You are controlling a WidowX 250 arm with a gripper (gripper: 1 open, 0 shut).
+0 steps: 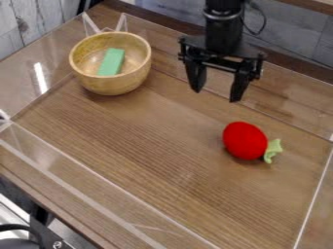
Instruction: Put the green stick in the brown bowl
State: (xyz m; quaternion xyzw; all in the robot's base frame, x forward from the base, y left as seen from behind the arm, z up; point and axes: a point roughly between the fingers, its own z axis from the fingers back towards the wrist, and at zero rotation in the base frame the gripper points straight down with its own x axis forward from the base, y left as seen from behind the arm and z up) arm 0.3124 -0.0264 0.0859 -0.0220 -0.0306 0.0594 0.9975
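Near the table's (156, 136) back left corner, the stick (112, 61) lies in the bowl (111, 83); the gripper (219, 88) hangs spread, empty.

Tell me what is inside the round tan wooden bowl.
The flat light green rectangular stick lies inside the round tan wooden bowl, leaning on the inner wall. Nothing else shows; the bowl floor beneath the stick is covered.

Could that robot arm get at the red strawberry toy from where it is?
Probably yes. Its fingers are spread open and hold nothing, and only bare table lies between them and the red toy.
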